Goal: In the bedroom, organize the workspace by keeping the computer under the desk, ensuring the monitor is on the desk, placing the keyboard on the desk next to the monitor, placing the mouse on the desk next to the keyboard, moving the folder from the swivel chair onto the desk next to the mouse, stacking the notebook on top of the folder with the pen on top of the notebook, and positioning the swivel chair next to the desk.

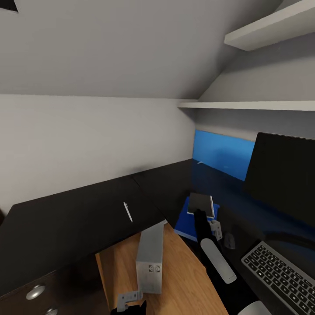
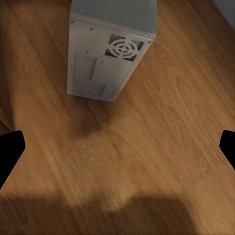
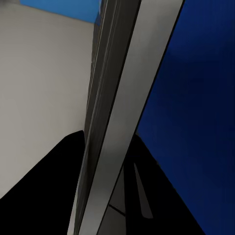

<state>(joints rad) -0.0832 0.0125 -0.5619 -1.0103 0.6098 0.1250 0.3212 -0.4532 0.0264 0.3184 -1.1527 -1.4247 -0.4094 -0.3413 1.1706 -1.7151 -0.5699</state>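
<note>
The monitor point(image 1: 284, 179) and keyboard point(image 1: 282, 273) are running off the right edge; the right arm is covering part of the folder point(image 1: 186, 218).

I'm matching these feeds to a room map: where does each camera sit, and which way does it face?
Head view: on the robot's head, looking forward and down at the desk, monitor, keyboard; the right gripper holds the notebook over the folder.
Left wrist view: near the left gripper, facing down at the computer on the wooden floor.
Right wrist view: near the right gripper, along the notebook's edge.
Shared: head and left wrist views both show the computer.
</note>
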